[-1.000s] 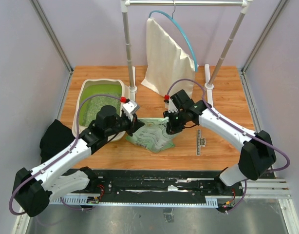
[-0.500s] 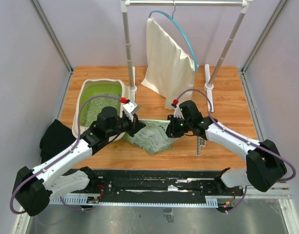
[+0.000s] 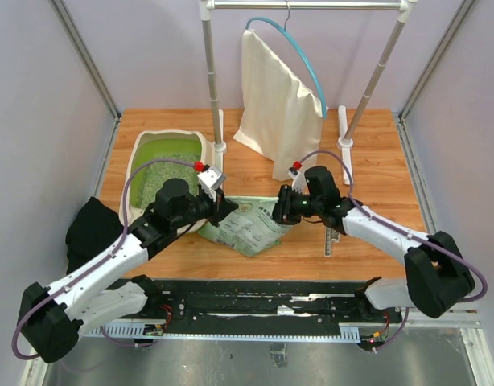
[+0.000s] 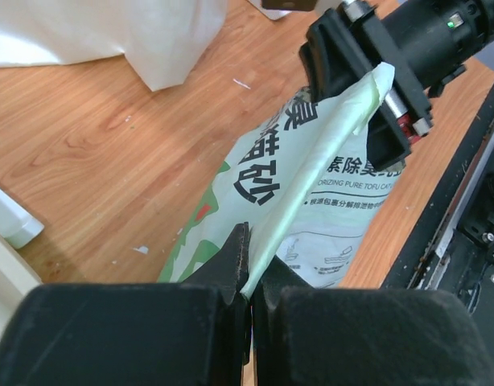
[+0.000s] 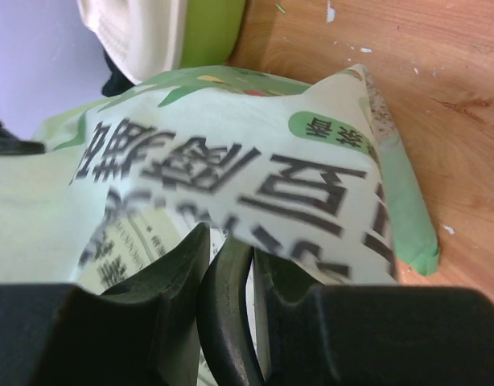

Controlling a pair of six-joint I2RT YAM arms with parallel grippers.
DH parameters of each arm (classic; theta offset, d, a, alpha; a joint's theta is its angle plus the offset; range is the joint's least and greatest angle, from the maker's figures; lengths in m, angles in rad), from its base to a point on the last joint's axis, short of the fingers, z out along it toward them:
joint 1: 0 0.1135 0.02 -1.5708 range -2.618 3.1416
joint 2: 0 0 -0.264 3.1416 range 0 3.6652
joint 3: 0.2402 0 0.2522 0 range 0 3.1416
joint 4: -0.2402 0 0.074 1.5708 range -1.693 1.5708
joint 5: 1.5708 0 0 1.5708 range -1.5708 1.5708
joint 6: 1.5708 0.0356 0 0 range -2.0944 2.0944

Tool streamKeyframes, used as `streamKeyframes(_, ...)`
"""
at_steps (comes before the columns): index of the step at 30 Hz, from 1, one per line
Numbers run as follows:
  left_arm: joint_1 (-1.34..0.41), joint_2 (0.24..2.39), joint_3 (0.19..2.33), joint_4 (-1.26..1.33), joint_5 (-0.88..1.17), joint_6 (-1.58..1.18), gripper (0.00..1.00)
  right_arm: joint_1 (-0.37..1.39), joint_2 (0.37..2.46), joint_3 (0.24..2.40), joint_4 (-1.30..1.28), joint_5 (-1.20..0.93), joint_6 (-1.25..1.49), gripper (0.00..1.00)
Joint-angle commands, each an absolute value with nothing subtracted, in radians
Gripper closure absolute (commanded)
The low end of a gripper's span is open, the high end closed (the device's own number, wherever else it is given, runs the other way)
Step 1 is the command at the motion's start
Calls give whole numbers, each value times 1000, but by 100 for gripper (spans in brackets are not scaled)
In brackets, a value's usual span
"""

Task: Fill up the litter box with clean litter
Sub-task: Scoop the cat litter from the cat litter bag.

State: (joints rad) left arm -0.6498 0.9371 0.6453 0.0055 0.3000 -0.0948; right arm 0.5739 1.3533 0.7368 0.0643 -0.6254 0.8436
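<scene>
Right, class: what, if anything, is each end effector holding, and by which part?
The right holds a black-handled tool, the left the green litter bag. The left end effector pinches one end of its raised edge; the right end effector grips the tool's handle.

Two slim arms: left arm (image 3: 102, 261), right arm (image 3: 377, 227). Link shells glossy white, rounded; joint housings matte black, chunky. Mauve cable (image 3: 125, 197) loops along each arm, shoulder to wrist. Small red cap (image 3: 199, 166) and pale grey camera block at each wrist. Left end effector (image 3: 226, 211) and right end effector (image 3: 280, 211) black, with angular fingers. Green light (image 4: 450, 22) glows on right end effector body; red-and-silver fitting below it.
</scene>
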Motion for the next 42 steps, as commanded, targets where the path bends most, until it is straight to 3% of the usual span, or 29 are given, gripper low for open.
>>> streamKeyframes(1, -658, 891, 643, 53, 249, -99, 100, 523, 1244, 725, 136, -716, 910, 99)
streamKeyframes(13, -658, 741, 567, 102, 238, 13, 100, 369, 967, 749, -269, -686, 788, 99)
streamKeyframes(21, -658, 726, 559, 94, 310, 66, 99, 259, 812, 756, -358, -713, 784, 99)
streamKeyframes(29, -658, 692, 548, 94, 383, 126, 100, 122, 788, 790, -439, -847, 761, 99)
streamKeyframes(42, -658, 634, 525, 104, 329, 177, 99, -26, 781, 778, -464, -1058, 751, 99)
